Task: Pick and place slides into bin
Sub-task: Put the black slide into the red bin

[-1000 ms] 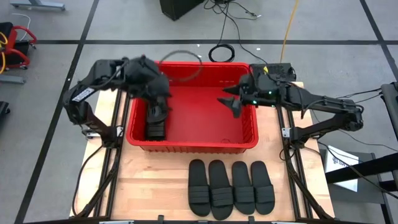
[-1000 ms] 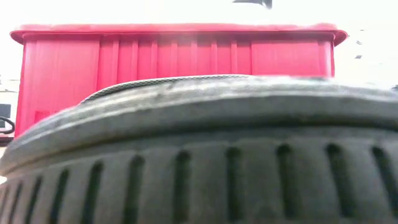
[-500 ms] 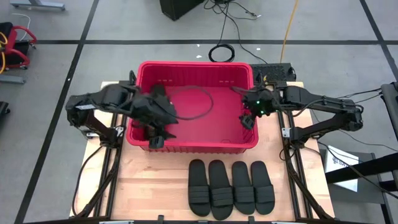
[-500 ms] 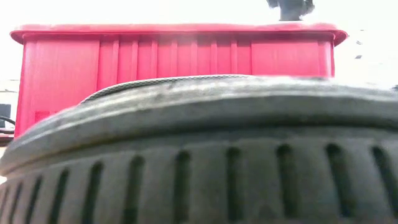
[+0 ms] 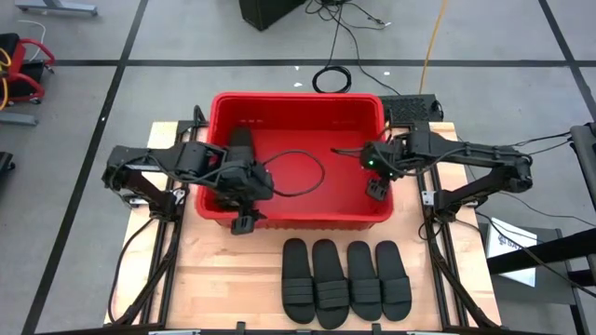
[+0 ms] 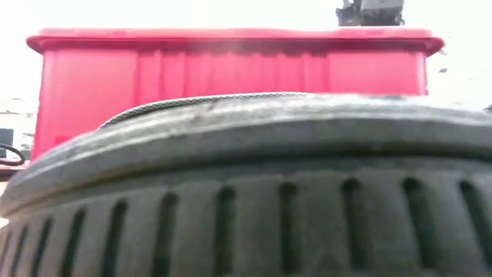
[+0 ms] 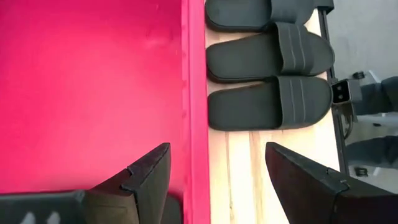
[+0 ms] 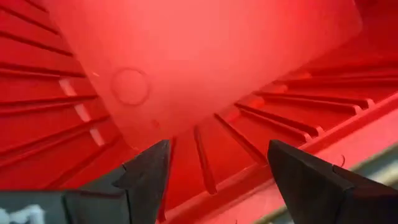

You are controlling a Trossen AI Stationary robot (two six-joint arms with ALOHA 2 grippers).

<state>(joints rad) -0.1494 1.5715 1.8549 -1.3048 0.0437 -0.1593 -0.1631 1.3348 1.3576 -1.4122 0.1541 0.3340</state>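
Note:
A row of several black slides [image 5: 345, 280] lies on the wooden table in front of the red bin [image 5: 298, 221]. Two of them [image 7: 268, 102] show whole in the left wrist view. One slide [image 6: 246, 192] fills the low view, with the bin's near wall [image 6: 231, 73] behind it. My left gripper [image 5: 244, 221] [image 7: 217, 174] is open over the bin's near left rim, one finger over the bin's floor and one over the table. My right gripper [image 5: 377, 189] [image 8: 217, 180] is open and points down inside the bin by its right wall. A slide lies partly hidden inside the bin.
A black cable loop [image 5: 293, 172] from the left arm hangs over the bin's floor. Bare wood [image 5: 233, 279] lies left of the slide row. Dark frame rails [image 5: 438, 261] run along both table sides. Cables [image 5: 332, 79] lie on the floor beyond the bin.
My left gripper has gone down and toward the table's near edge, from over the bin's left interior to its near rim. My right gripper has tipped from nearly level to pointing down and has sunk into the bin. The bin has slid slightly toward the table's right.

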